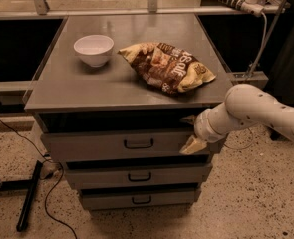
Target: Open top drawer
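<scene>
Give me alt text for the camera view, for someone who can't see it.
A white robot arm reaches in from the right, its tool at the right end of the top drawer, right of its black handle. A white bowl and a chip bag sit on the grey cabinet.

White rounded arm [258,111], faint speckles, seemingly cream pincer [191,132] at its tip
</scene>
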Action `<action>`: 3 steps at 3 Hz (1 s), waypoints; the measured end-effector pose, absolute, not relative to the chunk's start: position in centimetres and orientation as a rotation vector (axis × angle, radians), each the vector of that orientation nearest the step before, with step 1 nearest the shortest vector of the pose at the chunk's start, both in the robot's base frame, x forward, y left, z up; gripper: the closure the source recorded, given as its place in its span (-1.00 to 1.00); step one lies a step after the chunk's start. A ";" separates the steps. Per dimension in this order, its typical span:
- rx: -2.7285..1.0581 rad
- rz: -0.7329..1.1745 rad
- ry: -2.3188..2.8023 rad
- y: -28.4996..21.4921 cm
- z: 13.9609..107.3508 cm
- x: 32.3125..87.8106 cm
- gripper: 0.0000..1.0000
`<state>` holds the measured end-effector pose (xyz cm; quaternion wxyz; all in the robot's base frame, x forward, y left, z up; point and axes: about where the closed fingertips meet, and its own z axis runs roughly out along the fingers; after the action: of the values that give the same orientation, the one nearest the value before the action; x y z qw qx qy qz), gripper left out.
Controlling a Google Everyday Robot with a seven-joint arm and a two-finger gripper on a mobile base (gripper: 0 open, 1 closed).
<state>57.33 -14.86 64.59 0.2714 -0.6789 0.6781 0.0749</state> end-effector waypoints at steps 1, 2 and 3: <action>-1.828 0.202 1.826 -14.9 65.4 57.4 0.30; -1.842 0.209 1.791 -14.2 66.7 55.1 0.77; -1.839 0.209 1.782 -14.0 67.0 54.5 1.00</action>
<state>54.45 -13.99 66.96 0.2823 -0.6868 0.6652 0.0780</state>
